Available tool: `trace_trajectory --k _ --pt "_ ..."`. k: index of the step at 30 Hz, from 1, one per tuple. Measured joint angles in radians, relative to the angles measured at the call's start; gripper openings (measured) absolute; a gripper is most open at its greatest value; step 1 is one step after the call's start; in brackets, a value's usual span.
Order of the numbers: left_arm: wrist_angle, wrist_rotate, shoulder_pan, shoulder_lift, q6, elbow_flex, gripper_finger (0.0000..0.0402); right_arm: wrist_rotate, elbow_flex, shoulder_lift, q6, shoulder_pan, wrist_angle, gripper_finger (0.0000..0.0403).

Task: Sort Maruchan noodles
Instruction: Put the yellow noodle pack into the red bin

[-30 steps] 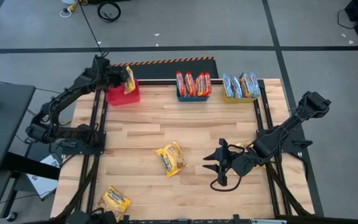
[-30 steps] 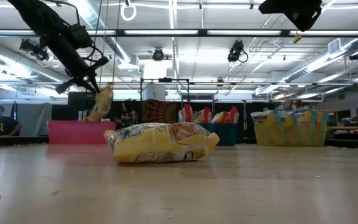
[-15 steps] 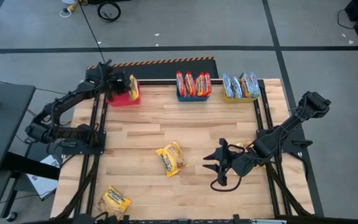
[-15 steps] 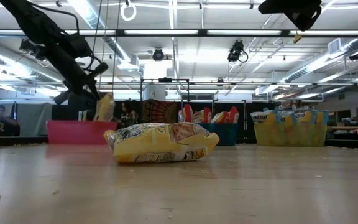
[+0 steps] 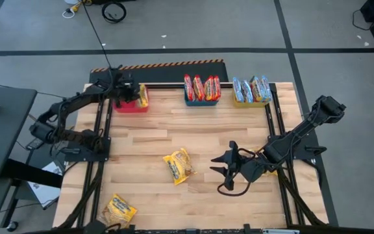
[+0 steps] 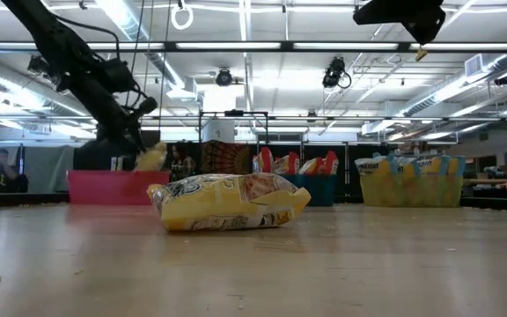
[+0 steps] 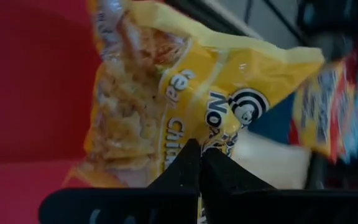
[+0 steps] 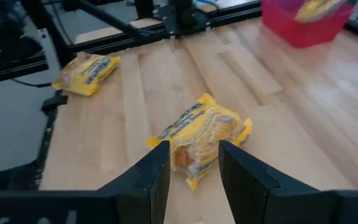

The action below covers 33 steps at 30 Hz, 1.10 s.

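My left gripper (image 5: 132, 93) is shut on a yellow noodle packet (image 5: 142, 96) at the red bin (image 5: 126, 107) in the table's far left corner. In the low view the packet (image 6: 150, 158) dips behind the bin's rim (image 6: 113, 176). A second yellow packet (image 5: 178, 166) lies flat near the table's middle, and a third (image 5: 119, 210) lies at the near left edge. My right gripper (image 5: 223, 173) hovers open to the right of the middle packet (image 8: 197, 138), apart from it. My left gripper pinches the yellow packet by one edge (image 7: 215, 132) between its two shut fingers (image 7: 191, 165). The fingers slant down from the table's left side. The packet hangs tilted from the fingertips, its lower end inside the red bin (image 7: 30, 81).
A blue bin (image 5: 202, 99) with red packets and a yellow bin (image 5: 252, 101) with pale blue packets stand along the far edge. Black frame rails run down both sides of the table. Bare wood lies between the bins and the middle packet.
My left gripper has come down toward the red bin with the yellow packet. The packet hung clear above the bin's rim a second ago; now its lower end sits inside the bin. My right gripper has stayed where it was.
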Motion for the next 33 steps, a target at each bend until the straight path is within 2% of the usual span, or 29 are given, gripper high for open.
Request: trace_trajectory --k 3,8,18,22,24,27,29,33 --pt "0.048 0.081 -0.013 0.051 0.023 0.0 0.0004 0.037 0.0 0.0 -0.022 -0.004 0.0 0.0141" --pt "0.106 0.093 -0.001 0.088 0.046 0.006 0.0022 0.059 0.0 0.0 -0.026 -0.024 -0.001 0.0142" --pt "0.108 0.09 0.0 0.093 0.26 0.061 0.0146 0.055 0.0 0.0 -0.083 -0.059 -0.001 0.0142" --pt "0.045 0.118 0.009 0.063 0.393 0.124 0.0173 0.054 0.0 0.0 -0.104 -0.059 -0.003 0.0142" --pt "-0.044 0.056 0.006 0.051 0.489 0.17 0.0174 0.053 0.0 0.0 -0.104 -0.06 -0.007 0.0142" --pt "-0.195 -0.19 -0.043 0.048 0.587 0.199 0.0173 0.054 0.0 0.0 -0.097 -0.06 -0.008 0.0142" --pt "-0.235 -0.307 -0.096 0.049 0.594 0.199 0.0174 0.057 0.0 0.0 -0.096 -0.066 -0.007 0.0142" --pt "-0.265 -0.444 -0.223 0.048 0.547 0.199 0.0185 0.075 0.0 0.0 -0.103 -0.086 -0.008 0.0142"
